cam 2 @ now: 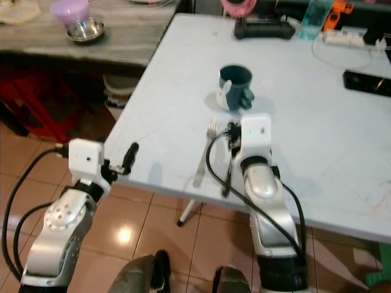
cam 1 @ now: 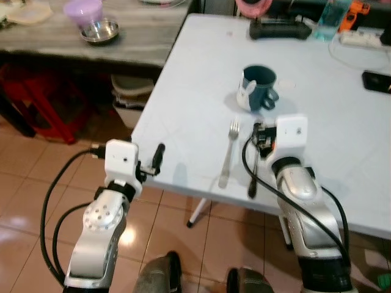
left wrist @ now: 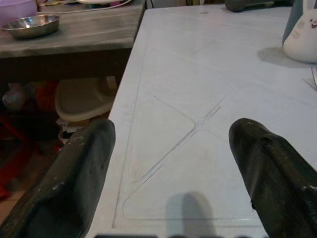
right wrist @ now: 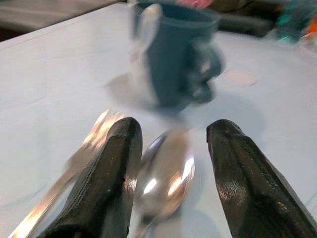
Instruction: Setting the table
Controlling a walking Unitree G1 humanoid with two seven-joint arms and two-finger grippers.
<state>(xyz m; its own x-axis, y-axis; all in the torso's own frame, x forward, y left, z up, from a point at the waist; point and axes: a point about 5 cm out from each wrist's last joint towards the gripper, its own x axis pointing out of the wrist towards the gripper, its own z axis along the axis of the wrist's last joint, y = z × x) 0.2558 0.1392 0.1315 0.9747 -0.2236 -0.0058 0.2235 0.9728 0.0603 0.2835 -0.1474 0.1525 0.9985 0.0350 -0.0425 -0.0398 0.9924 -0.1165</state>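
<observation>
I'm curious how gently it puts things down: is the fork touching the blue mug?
Apart. In the left eye view, the fork lies with its tines short of the blue mug, and bare white table shows between them.

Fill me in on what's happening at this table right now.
The robot stands at the near edge of the white table, setting it. Its right gripper hovers low over a spoon lying beside the fork, with its fingers open on either side of the spoon's bowl. A blue mug with a white bunny figure sits just beyond the cutlery. The left gripper is open at the table's left corner, holding nothing.
</observation>
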